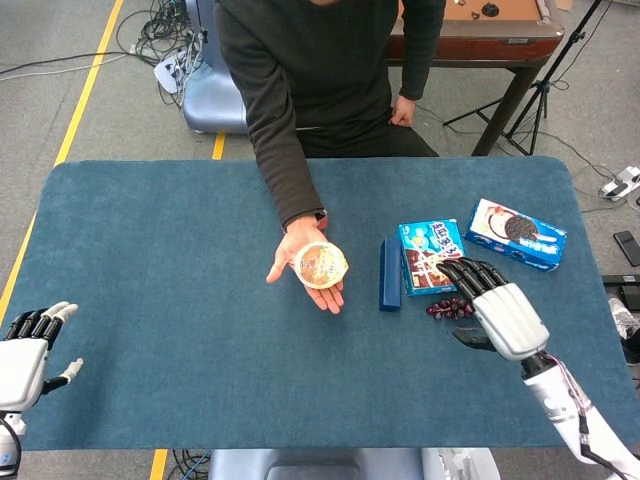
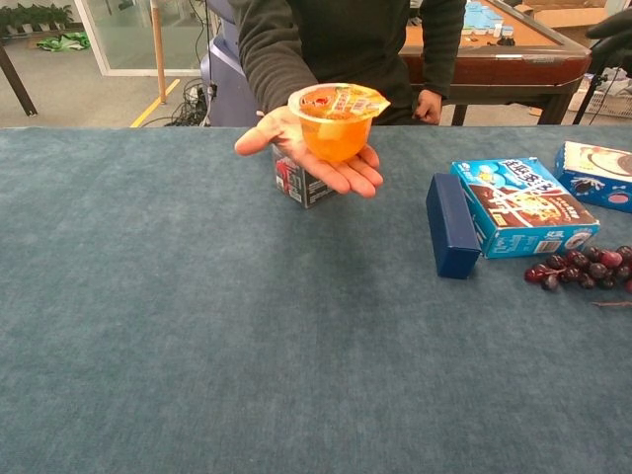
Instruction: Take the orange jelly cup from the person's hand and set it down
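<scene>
An orange jelly cup (image 1: 321, 265) (image 2: 337, 122) with a printed foil lid rests upright on the person's open palm (image 1: 304, 270) (image 2: 314, 155), held above the middle of the blue table. My right hand (image 1: 499, 304) hovers to the right of it over the grapes, fingers spread and empty, well apart from the cup. Its dark fingertips (image 2: 612, 24) just show at the chest view's top right corner. My left hand (image 1: 28, 355) sits at the table's front left corner, fingers apart, holding nothing.
A dark blue box (image 1: 389, 273) (image 2: 452, 238), a blue snack box (image 1: 433, 256) (image 2: 522, 206), a cookie box (image 1: 515, 233) (image 2: 595, 175) and a grape bunch (image 1: 452, 307) (image 2: 581, 267) lie right of the cup. A small carton (image 2: 300, 184) stands under the person's hand.
</scene>
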